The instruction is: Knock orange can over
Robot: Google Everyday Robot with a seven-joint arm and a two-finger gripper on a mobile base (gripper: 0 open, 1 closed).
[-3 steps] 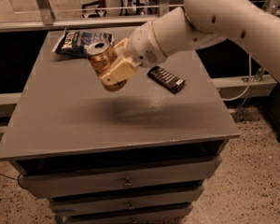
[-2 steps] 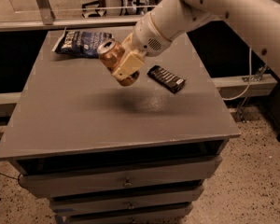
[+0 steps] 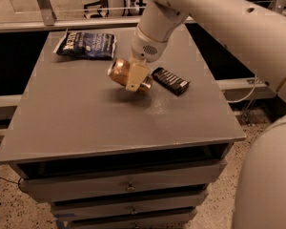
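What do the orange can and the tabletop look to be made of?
The orange can looks like thin metal, probably aluminium: glossy coppery glints. The claw grips it tilted over the tabletop, which is matte grey, painted metal or laminate; unclear which.

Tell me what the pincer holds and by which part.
The pincer holds the can, which lies sideways, clamped across the middle of its body.

The pincer (image 3: 133, 78) has swung right and down — now low over the counter (image 3: 86, 123). Its orange can (image 3: 118, 72) tips further sideways.
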